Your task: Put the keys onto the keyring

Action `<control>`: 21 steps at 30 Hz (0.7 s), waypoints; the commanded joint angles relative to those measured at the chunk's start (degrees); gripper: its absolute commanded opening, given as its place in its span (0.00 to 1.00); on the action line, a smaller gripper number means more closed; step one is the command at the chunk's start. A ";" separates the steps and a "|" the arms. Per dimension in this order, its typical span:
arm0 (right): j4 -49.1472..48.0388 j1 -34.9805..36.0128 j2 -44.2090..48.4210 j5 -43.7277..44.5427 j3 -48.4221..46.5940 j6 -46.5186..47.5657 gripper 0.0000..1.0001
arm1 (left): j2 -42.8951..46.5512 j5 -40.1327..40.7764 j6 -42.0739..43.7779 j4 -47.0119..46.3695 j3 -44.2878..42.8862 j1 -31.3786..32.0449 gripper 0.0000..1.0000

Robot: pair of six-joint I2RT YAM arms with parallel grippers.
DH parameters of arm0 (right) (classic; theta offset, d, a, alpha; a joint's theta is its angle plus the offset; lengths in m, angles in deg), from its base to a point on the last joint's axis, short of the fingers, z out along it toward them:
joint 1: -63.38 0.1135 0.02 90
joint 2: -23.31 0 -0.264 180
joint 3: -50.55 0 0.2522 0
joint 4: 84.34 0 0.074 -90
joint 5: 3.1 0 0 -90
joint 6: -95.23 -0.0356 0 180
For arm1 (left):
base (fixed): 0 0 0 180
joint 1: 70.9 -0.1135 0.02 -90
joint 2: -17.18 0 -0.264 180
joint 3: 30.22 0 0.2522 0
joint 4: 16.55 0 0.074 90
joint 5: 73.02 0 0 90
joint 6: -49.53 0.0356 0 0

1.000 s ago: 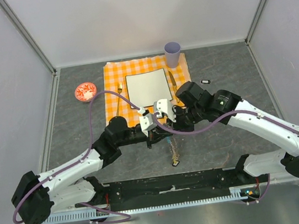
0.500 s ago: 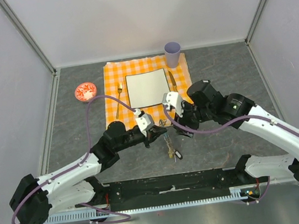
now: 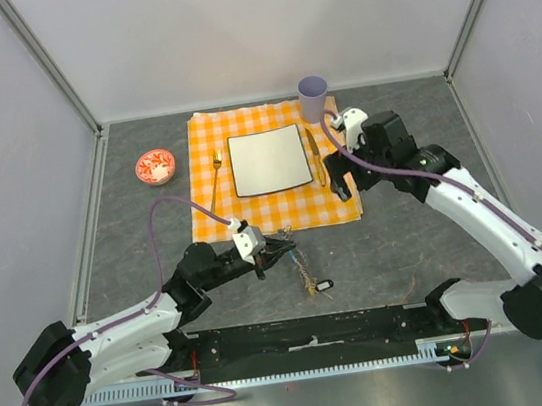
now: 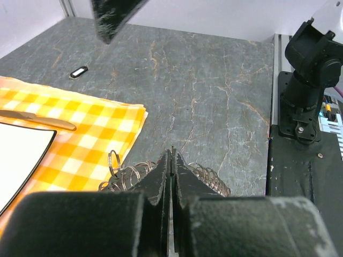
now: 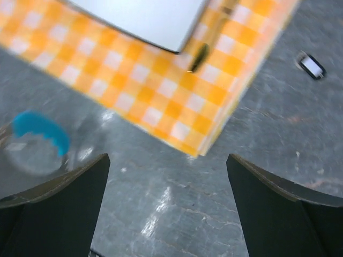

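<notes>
Tabletop [image 4: 214, 96] during the keyring task. We see the left end effector [image 4: 171, 155] with fingers pressed together, the keyring [image 4: 114, 160] and its wire loops bunched at the tips, at the checked cloth's [image 4: 80, 128] edge; whether it pinches them we cannot tell. The right end effector [image 5: 167, 160] stands spread wide over the cloth's corner, a blurred turquoise tag [image 5: 40, 131] showing above the tabletop in its wrist view

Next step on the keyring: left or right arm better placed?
Left. The left gripper is shut right at the keyring, by the near edge of the placemat. The right gripper is open, up over the placemat's right edge, well away from the keyring.
</notes>
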 commanded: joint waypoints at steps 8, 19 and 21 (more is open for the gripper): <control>-12.38 -17.38 -20.58 10.89 -4.14 -14.68 0.80 | -1.03 1.31 -0.44 -11.76 3.02 -0.11 0.02; -16.61 -23.97 -40.18 -8.82 -16.45 16.15 0.54 | -0.85 1.22 3.24 -8.42 3.02 -0.03 0.02; -16.52 -26.35 -41.85 -11.86 -17.77 19.23 0.57 | -1.12 1.57 4.21 -8.24 2.84 0.06 0.02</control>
